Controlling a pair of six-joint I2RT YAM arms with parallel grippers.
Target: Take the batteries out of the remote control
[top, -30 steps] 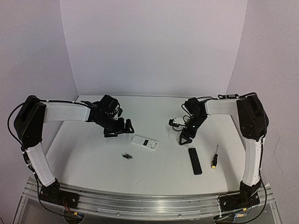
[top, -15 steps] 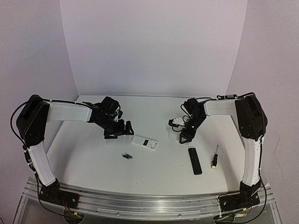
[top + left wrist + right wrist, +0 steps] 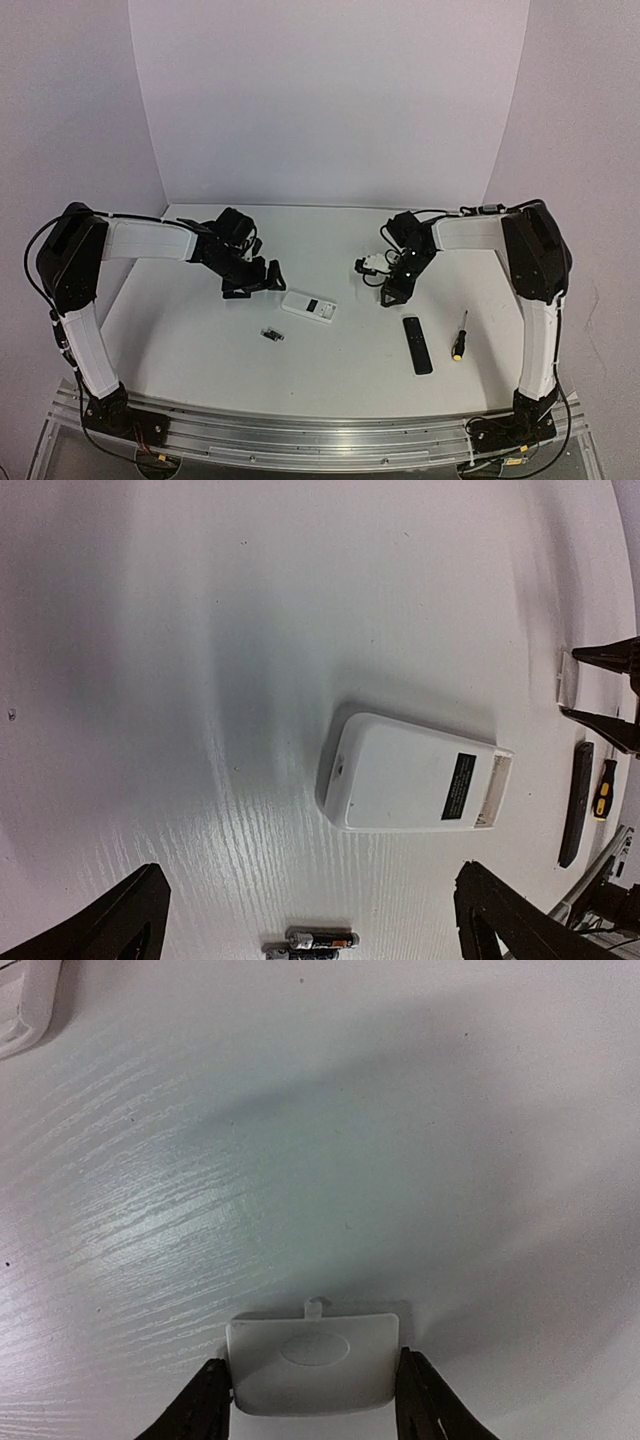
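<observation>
**Counter** (image 3: 200,340): white, and it carries every item below.

**Left pincer** (image 3: 255,283): the jaws stand wide apart and hold nothing. It hangs just left and far of the remote.

**Remote** (image 3: 410,780): it lies back up at mid-counter, between your two arms. The bay (image 3: 495,790) at its right end is uncovered and looks empty from the left wrist view.

**Black remote** (image 3: 417,345) and **screwdriver** (image 3: 459,337): they lie side by side, near and right, well apart from the work.

**Right pincer** (image 3: 313,1362): it is clamped on the cover (image 3: 312,1355), with one finger against each side edge. The cover is to the right of the remote, apart from it. I cannot tell whether it rests on the counter or is just clear of it.

**Batteries** (image 3: 315,942): they lie together on the counter, just near and left of the remote, and neither pincer is touching them.

**Finding:** I judge the unloading itself done, and the cover is the step in hand.

- Keep the fingers square on the cover's side edges, because the piece is thin and could pivot or pop out.
- Keep pressure off the small tab on its far edge.
- Lift it straight.
- Set it down flat on bare counter to the right, away from the batteries, which may roll at a nudge.
- Hold your left arm where it is.
</observation>
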